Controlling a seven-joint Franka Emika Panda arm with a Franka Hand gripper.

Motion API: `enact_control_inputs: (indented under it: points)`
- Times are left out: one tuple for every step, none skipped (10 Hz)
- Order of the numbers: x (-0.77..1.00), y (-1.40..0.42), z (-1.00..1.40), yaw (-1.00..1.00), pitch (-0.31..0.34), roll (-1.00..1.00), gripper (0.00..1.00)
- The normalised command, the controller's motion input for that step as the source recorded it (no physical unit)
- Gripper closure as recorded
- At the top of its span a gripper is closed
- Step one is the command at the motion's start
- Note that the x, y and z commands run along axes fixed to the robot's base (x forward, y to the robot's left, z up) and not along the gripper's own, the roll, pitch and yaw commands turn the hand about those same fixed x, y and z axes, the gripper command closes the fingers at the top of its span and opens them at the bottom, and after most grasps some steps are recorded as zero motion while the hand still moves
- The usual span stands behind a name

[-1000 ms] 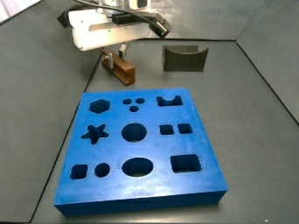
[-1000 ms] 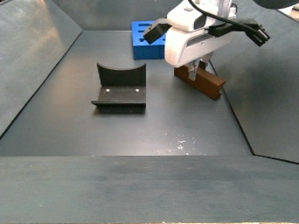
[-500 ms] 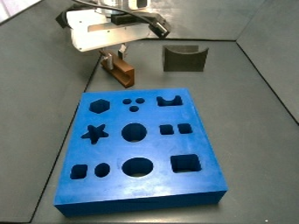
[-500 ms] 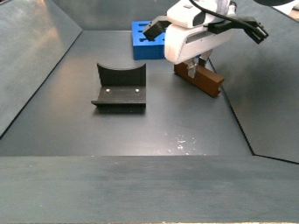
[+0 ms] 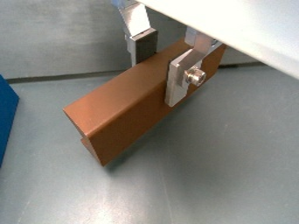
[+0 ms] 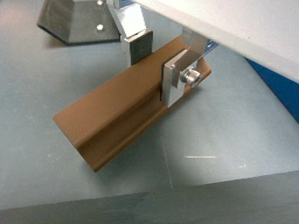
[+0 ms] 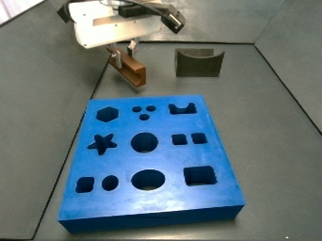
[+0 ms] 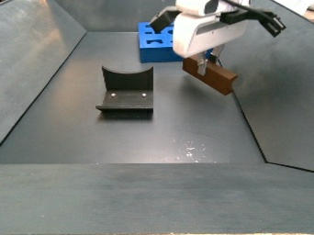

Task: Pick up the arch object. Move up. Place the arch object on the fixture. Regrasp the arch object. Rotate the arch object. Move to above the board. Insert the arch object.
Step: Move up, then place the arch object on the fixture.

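Pinching the arch object near its middle, just clear of the floor beside the board, the gripper risked the bar pivoting and missing the fixture.

Even light, soft low-resolution frames

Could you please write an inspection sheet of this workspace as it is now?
Surface: dark grey floor, bare around the pieces.
Job's things: arch object held clear of the floor; fixture empty; board flat, holes unfilled.
Clutter: nothing seen.
Grippers: gripper shut on arch object near its middle, beyond the board's far edge.
Cables: dark cable on the arm's head.
Surroundings: grey walls around the floor.
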Motion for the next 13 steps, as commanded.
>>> enact_control_inputs:
  points:
    - [-0.03, -0.02, 0.51, 0.02, 0.069, -0.11, 1.0]
    - [-0.02, -0.01, 0.43, 0.01, 0.087, -0.13, 1.0]
    - [-0.02, 0.0, 0.37, 0.0, 0.088, -0.14, 1.0]
    - [-0.02, 0.0, 0.34, 0.0, 0.089, -0.15, 1.0]
    - [-0.03, 0.0, 0.28, -0.01, 0.085, -0.16, 1.0]
    - [-0.03, 0.0, 0.23, -0.01, 0.089, -0.18, 1.0]
    - [-0.03, 0.01, 0.2, -0.01, 0.093, -0.19, 1.0]
    - [-0.03, 0.0, 0.18, -0.02, 0.094, -0.2, 1.0]
    - [-0.03, 0.0, 0.16, -0.02, 0.091, -0.2, 1.0]
    - [-0.03, 0.0, 0.15, -0.02, 0.09, -0.2, 1.0]
    - [-0.03, 0.0, 0.14, -0.02, 0.091, -0.2, 1.0]
    - [-0.03, 0.0, 0.13, -0.02, 0.092, -0.2, 1.0]
    - [0.0, 0.0, 1.0, 0.0, 0.0, 0.0, 1.0]
